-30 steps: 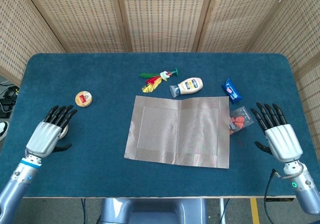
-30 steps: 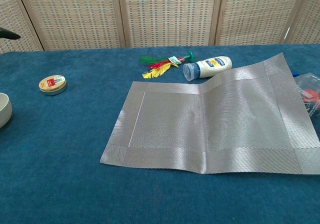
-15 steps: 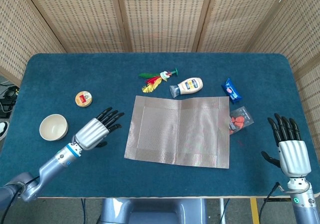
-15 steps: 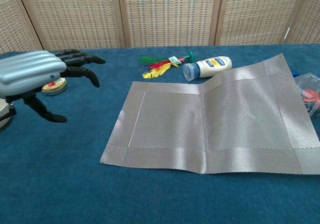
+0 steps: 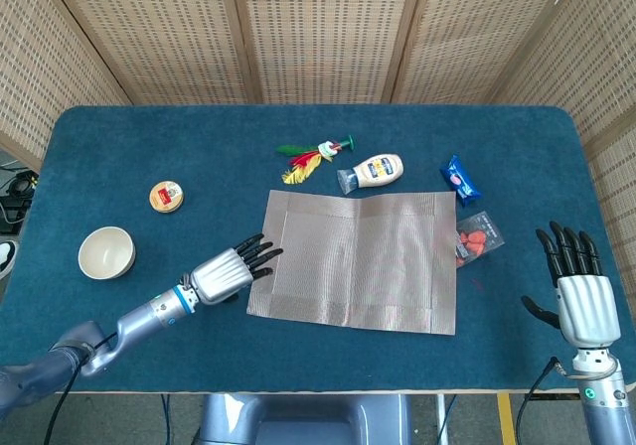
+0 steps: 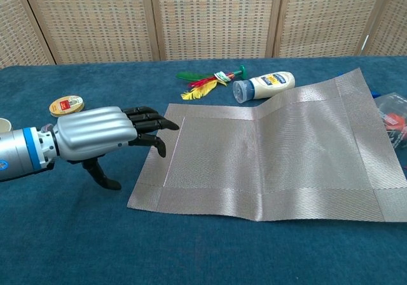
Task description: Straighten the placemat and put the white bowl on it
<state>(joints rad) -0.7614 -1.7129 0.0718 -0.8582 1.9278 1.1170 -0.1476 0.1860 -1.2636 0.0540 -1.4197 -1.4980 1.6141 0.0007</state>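
Left hand [image 5: 227, 273] spread and holding nothing, fingertips over the placemat [image 5: 358, 259] edge on blue table [image 5: 149, 137]; right hand [image 5: 578, 297] empty, fingers apart; wicker screens [image 5: 318, 28] behind

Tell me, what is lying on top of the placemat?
On the placemat only the fingertips of the left hand reach over its left edge; contact is unclear. Whatever lies beneath the mat is hidden.

Bright, even light; sharp focus, soft shadows.
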